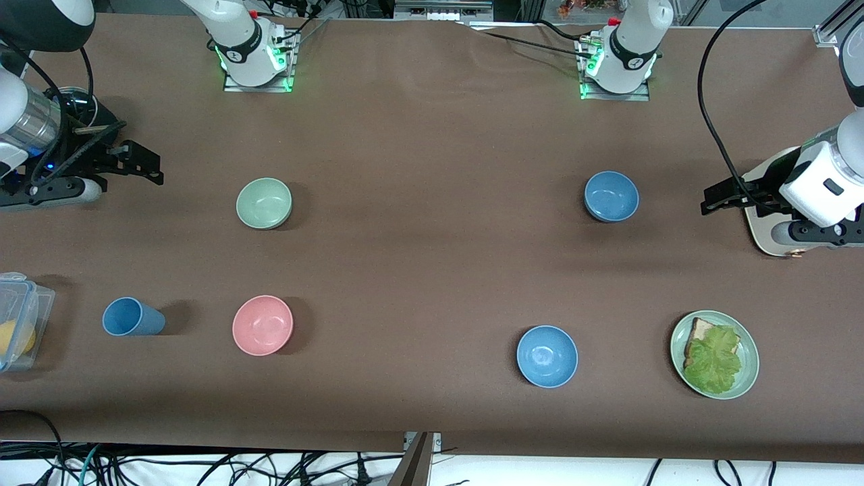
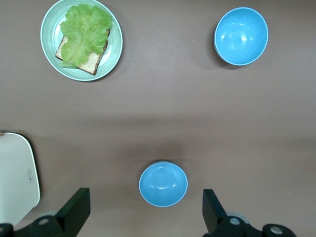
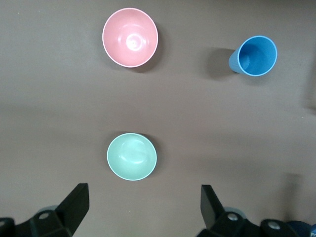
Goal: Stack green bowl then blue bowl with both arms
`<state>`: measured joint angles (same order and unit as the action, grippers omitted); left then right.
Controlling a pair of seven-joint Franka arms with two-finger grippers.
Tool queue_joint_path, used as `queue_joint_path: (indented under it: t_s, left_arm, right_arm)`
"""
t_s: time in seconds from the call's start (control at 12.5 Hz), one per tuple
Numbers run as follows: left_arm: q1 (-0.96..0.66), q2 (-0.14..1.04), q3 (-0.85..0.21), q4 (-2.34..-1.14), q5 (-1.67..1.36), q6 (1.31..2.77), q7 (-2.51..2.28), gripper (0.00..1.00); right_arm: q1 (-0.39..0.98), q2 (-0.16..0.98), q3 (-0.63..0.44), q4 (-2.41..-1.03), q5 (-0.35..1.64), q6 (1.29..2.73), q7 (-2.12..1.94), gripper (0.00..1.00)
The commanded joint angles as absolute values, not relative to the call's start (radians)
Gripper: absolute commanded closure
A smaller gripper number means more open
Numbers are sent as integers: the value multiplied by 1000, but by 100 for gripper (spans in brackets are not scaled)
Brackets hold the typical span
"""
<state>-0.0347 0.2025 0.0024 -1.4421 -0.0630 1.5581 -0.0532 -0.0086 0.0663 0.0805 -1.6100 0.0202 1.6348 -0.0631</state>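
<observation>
The green bowl (image 1: 264,203) stands upright on the brown table toward the right arm's end; it also shows in the right wrist view (image 3: 132,156). The blue bowl (image 1: 611,196), slate-like, stands toward the left arm's end, and also shows in the left wrist view (image 2: 163,183). My right gripper (image 1: 138,162) hangs open and empty over bare table, apart from the green bowl, its fingers spread wide in its wrist view (image 3: 143,210). My left gripper (image 1: 707,201) hangs open and empty over the table beside a white board, apart from the blue bowl (image 2: 143,215).
A brighter sky-blue bowl (image 1: 547,356), a pink bowl (image 1: 262,325), a blue cup (image 1: 132,317) and a green plate (image 1: 748,351) with bread and lettuce lie nearer the front camera. A white board (image 1: 763,229) lies under the left arm. A clear container (image 1: 20,317) sits at the right arm's end.
</observation>
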Motion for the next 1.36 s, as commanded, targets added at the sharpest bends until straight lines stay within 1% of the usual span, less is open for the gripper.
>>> queue_joint_path:
  t_s: [0.0,1.28]
  left_arm:
    - [-40,202,3,-1431,-41,1543,-58,0]
    - [-40,202,3,-1431,-41,1543,-58,0]
  right_arm:
    - [-28,60,95,-1583,6,1599,-63,0]
    - [-15,72,101,-1577,15,1631,-63,0]
